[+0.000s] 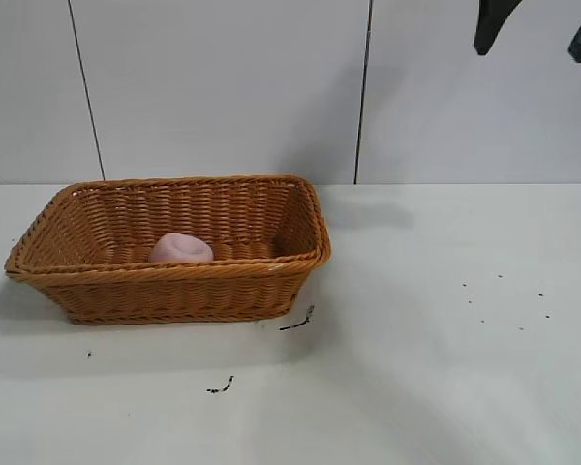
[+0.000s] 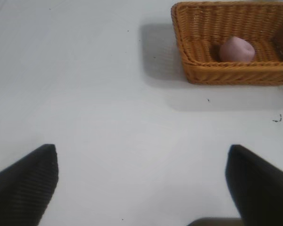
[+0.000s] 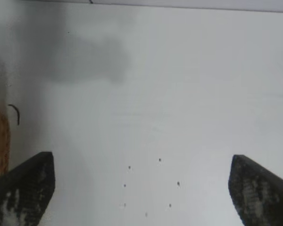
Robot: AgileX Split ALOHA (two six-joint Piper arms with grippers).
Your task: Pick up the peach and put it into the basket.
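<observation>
Jaws spread wide and empty on both arms as I watched: the right gripper [image 1: 537,29] hung high above the table's [image 1: 445,387] right side, its fingers [image 3: 23,188] apart over bare surface flecked with dark specks [image 3: 151,183]. The left gripper [image 2: 141,188], likewise parted, hovered over the table well apart from the basket [image 2: 236,75]. The peach [image 1: 181,250] lay inside the basket [image 1: 174,291], on its floor near the front wall.
</observation>
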